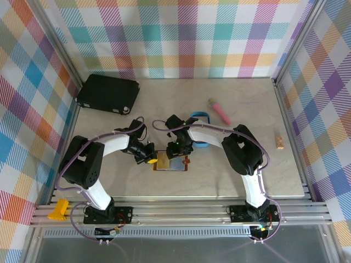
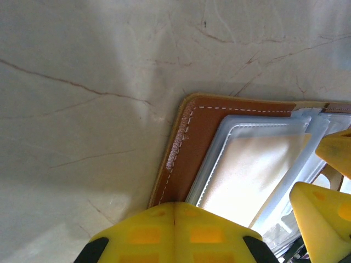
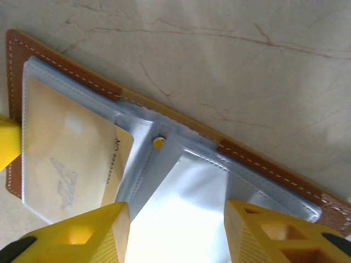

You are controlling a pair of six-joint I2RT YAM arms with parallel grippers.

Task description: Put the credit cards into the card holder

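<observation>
Left gripper (image 1: pixel 148 159): fingers together, tips pressing on the card holder's (image 1: pixel 171 163) outer left edge; I judge they pin it flat.
Right gripper (image 3: pixel 175 219): fingers apart, straddling a pale pocket leaf (image 3: pixel 186 186) by the fold, clamped on nothing I can make out.
Card holder: open, inside up, on the table (image 1: pixel 236 175) between my two wrists, long axis running left to right.
Card (image 3: pixel 71 159): beige, mostly inside the left half's pocket, one end poking out toward the fold.
Bearing: that exposed end lies just left of my right fingers; the pocket's closed end lies further left, toward my left gripper.
Nearer arm: right.
Coming move, as I judge: a leftward push along the long axis.
</observation>
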